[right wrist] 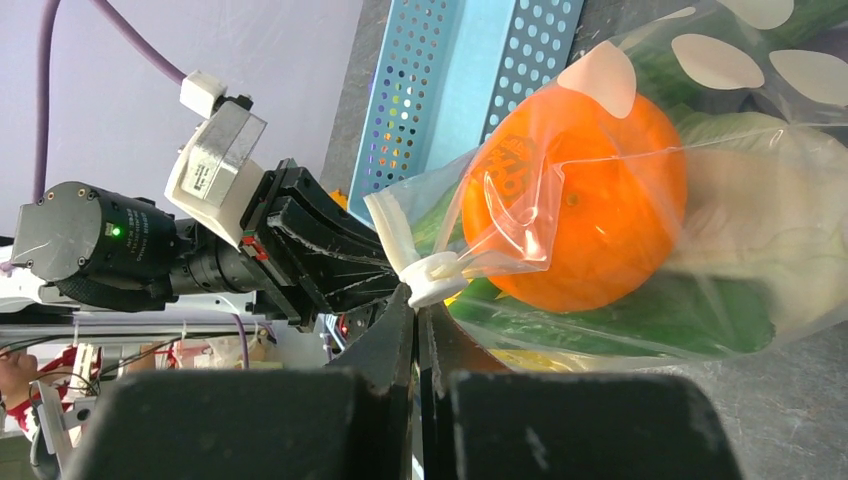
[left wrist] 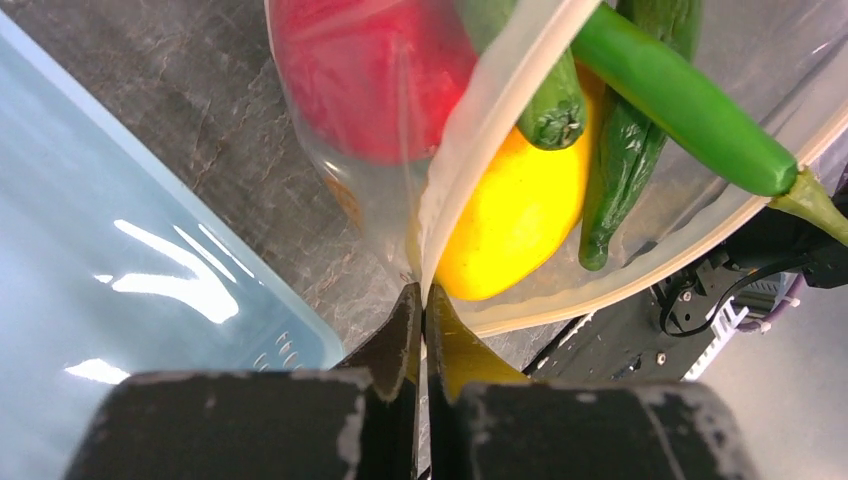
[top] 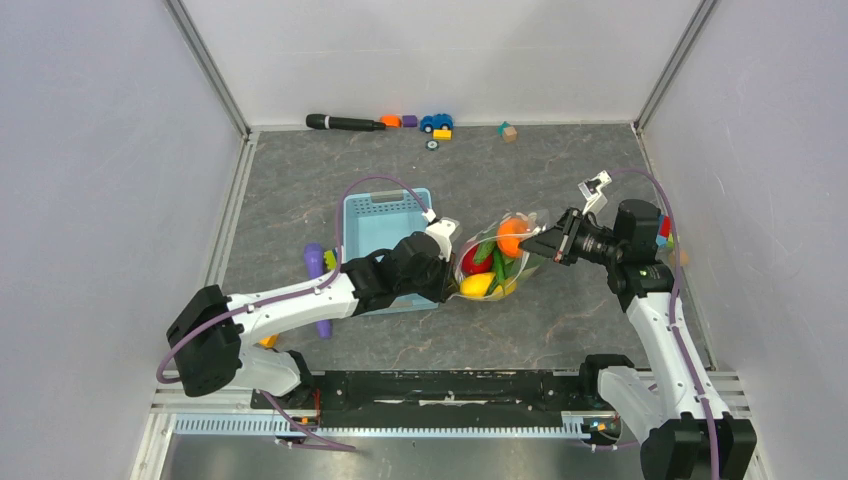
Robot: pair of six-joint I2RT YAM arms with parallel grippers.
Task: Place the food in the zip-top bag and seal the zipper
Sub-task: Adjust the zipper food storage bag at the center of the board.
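Food (top: 512,238) lies inside the zip-top bag (top: 487,242), held between both arms just right of the light-blue basket (top: 385,215) in the overhead view. Only the left wrist camera shows the left gripper (left wrist: 422,295) pressed together on the zipper (left wrist: 480,130), with the red piece (left wrist: 370,70) and yellow piece (left wrist: 520,210) behind it. Only the right wrist camera shows the right gripper (right wrist: 417,295) pinching the zipper's end beside the orange piece (right wrist: 590,200). The grey marbled table (top: 560,170) is enclosed by white walls (top: 430,50).

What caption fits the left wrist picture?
Left claw pinches the edge of the zip-top bag, red, yellow and green food inside.
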